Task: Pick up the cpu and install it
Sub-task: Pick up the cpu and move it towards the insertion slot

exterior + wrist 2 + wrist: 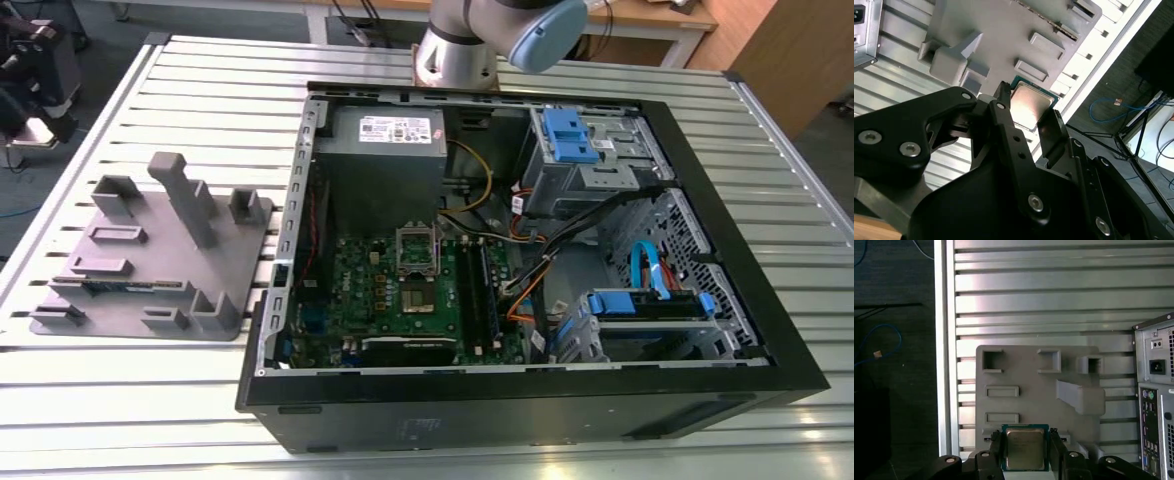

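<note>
- black two-finger gripper [1025,435] pinches the cpu [1025,452], a flat square silver-topped chip with a green rim, by two opposite edges, likely sparing its faces.
- cpu is held level over the grey moulded plastic tray [1029,370], seemingly lifted clear of it.
- open black computer case [534,420] stands just beside the tray on the slatted metal table [214,90].

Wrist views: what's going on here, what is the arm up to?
The arm's gripper has a finger on each of two opposite edges of the cpu and appears clamped on it. In both wrist views the cpu sits over the edge of the grey plastic tray on the slatted table. In the exterior view, the open computer case lies beside that tray. The cpu is not yet in the computer.
</note>
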Controlling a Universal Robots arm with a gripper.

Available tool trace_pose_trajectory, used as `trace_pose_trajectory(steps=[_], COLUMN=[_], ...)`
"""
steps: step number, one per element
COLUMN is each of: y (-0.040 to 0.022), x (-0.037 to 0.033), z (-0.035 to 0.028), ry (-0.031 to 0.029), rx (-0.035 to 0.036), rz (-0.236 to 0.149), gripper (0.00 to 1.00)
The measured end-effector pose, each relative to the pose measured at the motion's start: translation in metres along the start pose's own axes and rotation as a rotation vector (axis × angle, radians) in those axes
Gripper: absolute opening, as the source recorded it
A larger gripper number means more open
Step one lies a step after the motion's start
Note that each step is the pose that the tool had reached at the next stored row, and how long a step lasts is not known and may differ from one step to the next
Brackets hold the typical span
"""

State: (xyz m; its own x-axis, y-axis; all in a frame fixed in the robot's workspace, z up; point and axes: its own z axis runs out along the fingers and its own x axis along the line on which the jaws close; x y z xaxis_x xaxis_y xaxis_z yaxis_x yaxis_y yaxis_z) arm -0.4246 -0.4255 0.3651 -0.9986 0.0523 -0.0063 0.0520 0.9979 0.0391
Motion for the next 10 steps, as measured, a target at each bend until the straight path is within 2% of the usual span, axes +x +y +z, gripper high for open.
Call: trace_pose_trajectory(steps=[10], y=[0.0017], x=[-0.0336], z=[0.0003], ry=[0.0002], rx=[0.0], rz=[0.0], gripper=[0.47])
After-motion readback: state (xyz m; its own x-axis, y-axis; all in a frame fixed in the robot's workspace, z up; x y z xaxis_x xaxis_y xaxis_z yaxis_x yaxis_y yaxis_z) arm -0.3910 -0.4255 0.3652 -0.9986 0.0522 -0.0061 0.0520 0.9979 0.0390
